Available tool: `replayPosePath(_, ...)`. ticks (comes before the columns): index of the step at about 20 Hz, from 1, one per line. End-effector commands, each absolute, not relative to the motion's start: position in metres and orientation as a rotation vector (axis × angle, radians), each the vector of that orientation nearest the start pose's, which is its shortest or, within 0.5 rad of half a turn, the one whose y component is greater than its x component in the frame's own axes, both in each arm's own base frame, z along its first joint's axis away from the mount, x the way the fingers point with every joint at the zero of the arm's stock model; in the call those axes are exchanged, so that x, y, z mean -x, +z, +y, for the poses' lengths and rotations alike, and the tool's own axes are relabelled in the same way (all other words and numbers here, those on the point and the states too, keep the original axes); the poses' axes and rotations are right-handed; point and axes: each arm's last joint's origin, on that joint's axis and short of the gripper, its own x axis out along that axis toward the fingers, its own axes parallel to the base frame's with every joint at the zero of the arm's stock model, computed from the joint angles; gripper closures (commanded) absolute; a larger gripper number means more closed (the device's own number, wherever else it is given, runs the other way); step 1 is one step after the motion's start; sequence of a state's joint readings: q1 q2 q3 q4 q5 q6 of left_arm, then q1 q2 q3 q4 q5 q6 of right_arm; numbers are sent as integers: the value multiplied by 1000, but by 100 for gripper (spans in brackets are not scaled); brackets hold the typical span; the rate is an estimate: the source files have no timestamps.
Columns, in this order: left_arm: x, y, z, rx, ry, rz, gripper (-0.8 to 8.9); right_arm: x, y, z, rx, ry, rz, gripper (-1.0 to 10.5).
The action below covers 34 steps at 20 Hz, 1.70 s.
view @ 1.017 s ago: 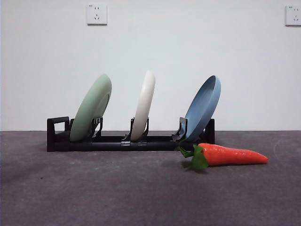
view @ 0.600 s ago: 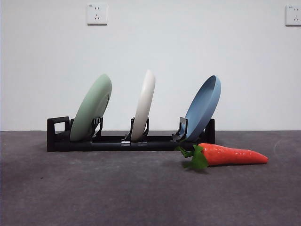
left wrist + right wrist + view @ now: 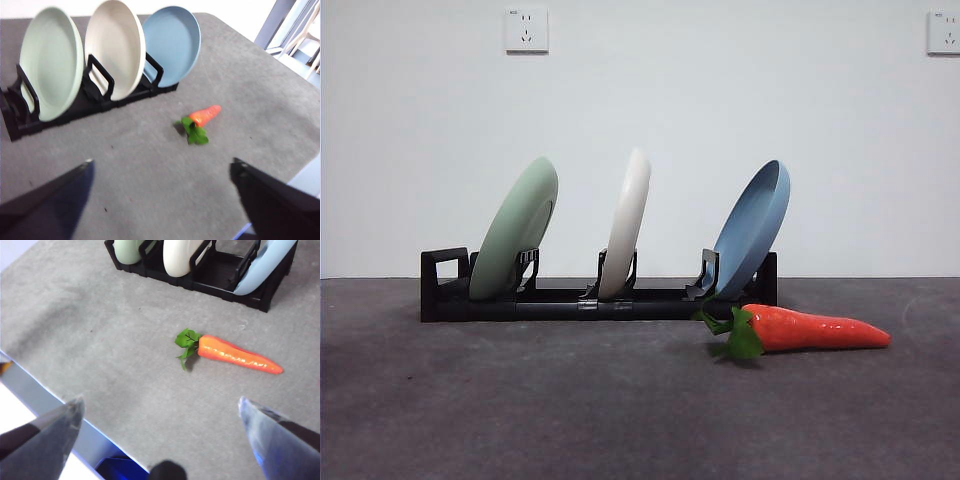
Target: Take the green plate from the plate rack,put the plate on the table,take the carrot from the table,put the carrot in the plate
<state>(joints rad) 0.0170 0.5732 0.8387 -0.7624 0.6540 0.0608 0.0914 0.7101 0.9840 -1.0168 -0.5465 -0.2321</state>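
Both grippers hang above the table (image 3: 620, 420) with jaws spread wide and nothing between them. From the left gripper (image 3: 162, 172) the green plate (image 3: 50, 62) is well apart, standing tilted in the end slot of the plate rack (image 3: 75, 107). Under the right gripper (image 3: 160, 412) the carrot (image 3: 235, 354) lies flat on the table, just beside the rack end where the blue plate (image 3: 752, 228) leans.

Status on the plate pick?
Left gripper, right gripper open, holding nothing. Green plate in plate rack. Carrot on table.
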Motion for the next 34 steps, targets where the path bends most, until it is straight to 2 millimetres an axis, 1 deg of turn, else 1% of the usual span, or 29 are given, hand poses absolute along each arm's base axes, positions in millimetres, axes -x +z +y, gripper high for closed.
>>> replayPosePath(1, -110, 330, -16, 86, -650, 423, 249, -106, 338, 25, 48, 690, 650, 348)
replayPosePath(3, -126, 334, -18, 78, -667, 413, 250, -106, 338, 25, 48, 691, 650, 348)
replayPosePath(5, -147, 337, -22, 71, -691, 413, 250, -108, 337, 25, 45, 691, 660, 348)
replayPosePath(8, -186, 339, -32, 60, -731, 417, 250, -112, 336, 26, 41, 691, 677, 348)
replayPosePath(11, -230, 337, -46, 23, -697, 420, 250, -117, 334, 26, 35, 692, 699, 348)
replayPosePath(15, -284, 325, -64, 0, -677, 449, 250, -122, 332, 26, 30, 693, 719, 348)
replayPosePath(17, -306, 315, -75, -6, -684, 466, 250, -122, 331, 27, 30, 693, 722, 348)
replayPosePath(19, -327, 303, -83, -29, -651, 488, 250, -123, 331, 27, 29, 693, 724, 348)
replayPosePath(22, -351, 280, -92, -66, -607, 514, 251, -123, 331, 27, 28, 693, 725, 349)
replayPosePath(24, -361, 267, -95, -75, -582, 525, 251, -123, 331, 27, 29, 693, 725, 349)
replayPosePath(27, -370, 250, -98, -84, -554, 549, 251, -123, 331, 27, 29, 693, 725, 349)
replayPosePath(29, -373, 242, -99, -87, -544, 569, 255, -123, 331, 27, 29, 693, 725, 349)
replayPosePath(30, -374, 240, -101, -89, -548, 575, 301, -123, 331, 27, 29, 693, 725, 349)
replayPosePath(33, -373, 240, -103, -89, -559, 576, 649, -123, 331, 27, 29, 693, 725, 349)
replayPosePath(34, -373, 240, -103, -88, -562, 579, 727, -123, 331, 27, 29, 693, 725, 349)
